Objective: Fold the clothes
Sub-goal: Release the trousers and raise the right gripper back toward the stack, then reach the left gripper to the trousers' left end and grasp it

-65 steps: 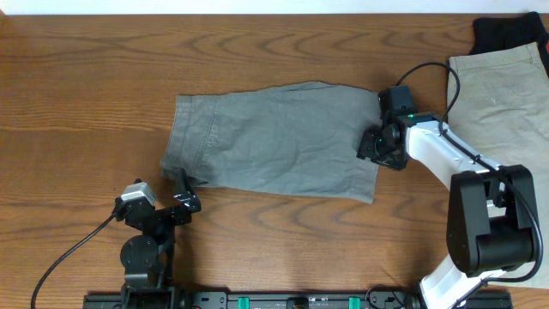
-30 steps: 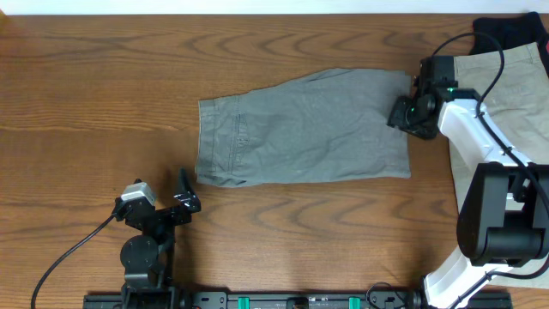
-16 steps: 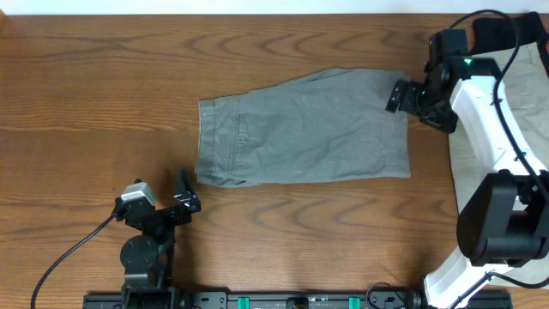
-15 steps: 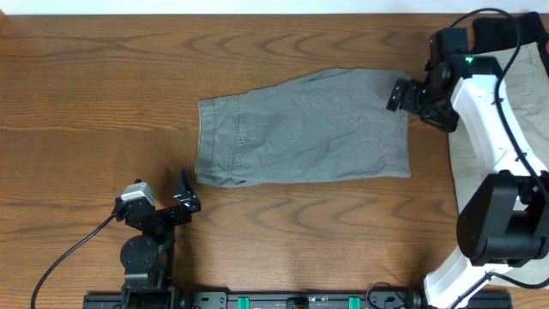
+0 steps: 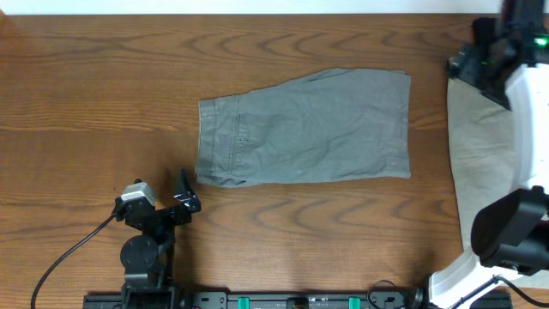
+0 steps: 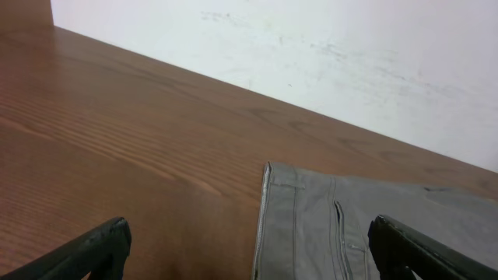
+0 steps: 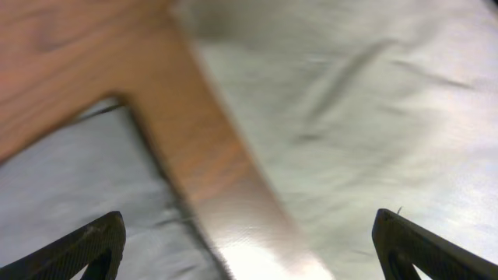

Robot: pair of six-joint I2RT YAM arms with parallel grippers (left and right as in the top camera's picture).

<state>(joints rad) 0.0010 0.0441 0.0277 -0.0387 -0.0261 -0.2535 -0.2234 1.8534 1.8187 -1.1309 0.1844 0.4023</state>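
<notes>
The grey shorts (image 5: 304, 129) lie flat in the middle of the table, waistband to the left. Their waistband and back pocket show in the left wrist view (image 6: 342, 233). The beige-khaki shorts (image 5: 480, 163) lie along the right edge and fill the right part of the right wrist view (image 7: 358, 117). My left gripper (image 5: 184, 202) is open and empty, resting near the front edge just below the grey shorts' waistband corner. My right gripper (image 5: 467, 64) is open and empty, raised over the far left corner of the beige shorts; the grey hem shows in the right wrist view (image 7: 85, 179).
A black garment (image 5: 493, 30) lies at the far right corner under the right arm. The table's front rail (image 5: 283, 300) runs along the near edge. A white wall (image 6: 311, 47) stands behind the table.
My right gripper let go of the grey shorts' right hem after dragging them right and back. It has lifted and moved right toward the beige shorts. The left arm is still.
</notes>
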